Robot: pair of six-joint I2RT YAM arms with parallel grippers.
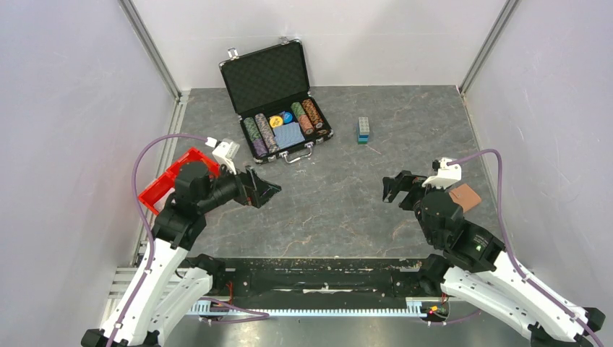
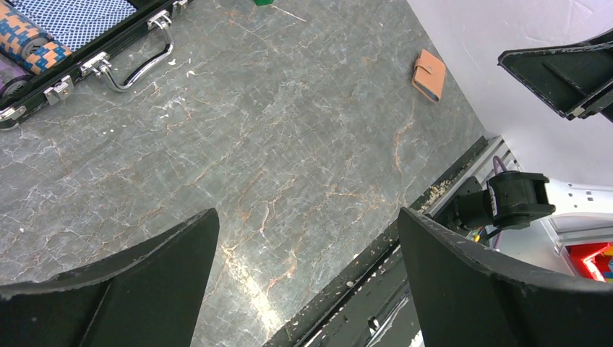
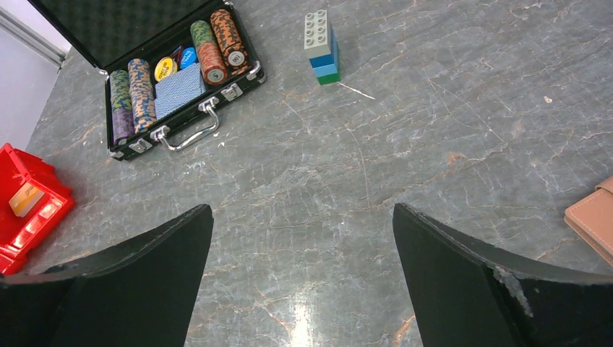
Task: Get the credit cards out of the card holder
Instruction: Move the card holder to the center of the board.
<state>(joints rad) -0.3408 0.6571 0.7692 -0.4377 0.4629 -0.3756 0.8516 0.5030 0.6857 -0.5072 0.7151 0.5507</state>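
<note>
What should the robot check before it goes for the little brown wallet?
1. Card holder found: ok, it lies near the right gripper.
2. Card holder open: not ok, it looks folded shut.
3. Credit cards showing from the holder: cannot tell, since it is shut.
4. Right gripper open and empty: ok.
5. Left gripper open and empty: ok.
6. Nothing crowding the holder: ok, the block stack and poker-chip case sit well away from it.
</note>
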